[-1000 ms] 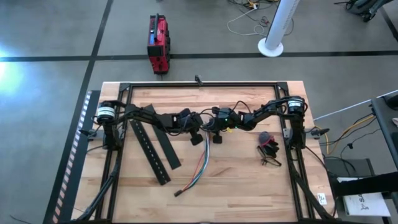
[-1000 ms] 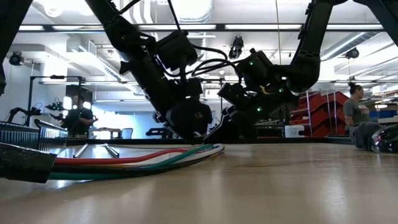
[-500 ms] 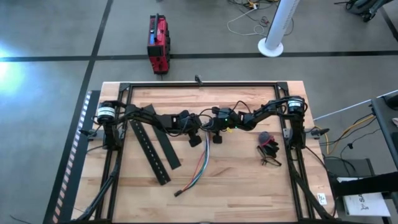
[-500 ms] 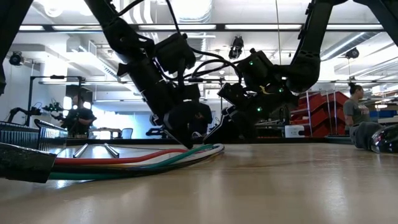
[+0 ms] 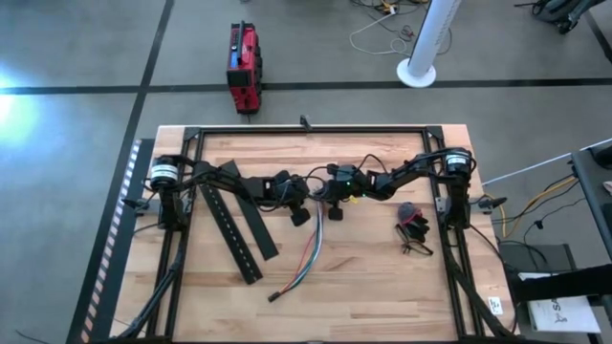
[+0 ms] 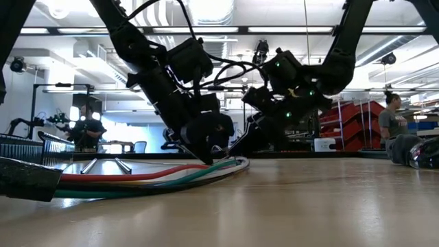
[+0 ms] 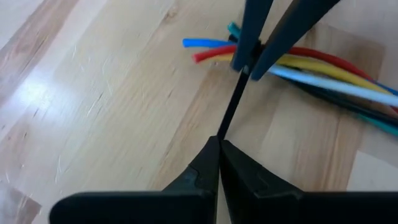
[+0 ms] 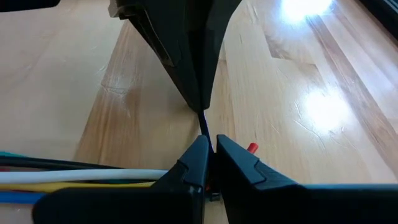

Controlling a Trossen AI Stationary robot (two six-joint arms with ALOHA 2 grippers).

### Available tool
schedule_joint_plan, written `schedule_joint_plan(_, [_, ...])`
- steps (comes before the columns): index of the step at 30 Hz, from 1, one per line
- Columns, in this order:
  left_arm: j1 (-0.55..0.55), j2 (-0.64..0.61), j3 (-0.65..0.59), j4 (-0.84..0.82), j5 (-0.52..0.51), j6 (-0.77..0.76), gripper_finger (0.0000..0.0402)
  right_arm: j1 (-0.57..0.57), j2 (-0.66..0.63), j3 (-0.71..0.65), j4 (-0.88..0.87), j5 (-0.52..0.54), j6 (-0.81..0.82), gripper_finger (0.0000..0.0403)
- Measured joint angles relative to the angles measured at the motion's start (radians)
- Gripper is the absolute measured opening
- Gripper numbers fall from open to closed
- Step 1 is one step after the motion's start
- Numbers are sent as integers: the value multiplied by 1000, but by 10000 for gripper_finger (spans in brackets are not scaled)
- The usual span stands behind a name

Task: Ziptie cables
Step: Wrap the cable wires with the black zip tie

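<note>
The cables [image 5: 308, 256] are a bundle of blue, red, yellow, white and green wires. They lie flat on the wooden table, running from mid-table toward the near edge. Their far ends [image 7: 214, 50] fan out under the two grippers. My left gripper [image 7: 219, 142] and my right gripper [image 8: 209, 147] meet tip to tip over those ends, and each is shut on a thin black zip tie [image 7: 231, 106]. In the low view my left gripper [image 6: 208, 159] points steeply down, just above the cables [image 6: 158, 175]. Whether the tie loops around the cables is hidden. My left gripper pinches the zip tie's strap [image 7: 222, 127] between its two fingertips, slanting down from the table's left. The strap runs straight on to the other gripper's fingers [image 7: 255, 43], above the wood. My right gripper pinches the same strap [image 8: 204, 132] at its fingertips, slanting down from the table's right. Only a short stretch of strap shows between its tips and the left fingers [image 8: 189, 68].
Two long flat black bars, one of them slotted, lie left of the cables. A small tangle of dark wire with a red-black clip [image 5: 412, 227] lies to the right. A black frame [image 5: 316, 130] edges the table. People stand in the room beyond.
My left gripper has sunk toward the table at the cables' far ends, staying shut on the zip tie. The cables have kept their place.
</note>
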Motion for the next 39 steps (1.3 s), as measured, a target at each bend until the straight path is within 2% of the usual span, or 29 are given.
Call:
schedule_joint_plan(8, [1,17,-17,33,14,-4,0,0,-85,0,-24,2,26,12])
schedule_joint_plan(33, [1,18,-19,45,21,-3,0,2,-41,14,-98,2,98,14])
schedule_joint_plan(39, [1,19,-20,48,22,-4,0,3,-11,31,-119,52,90,14])
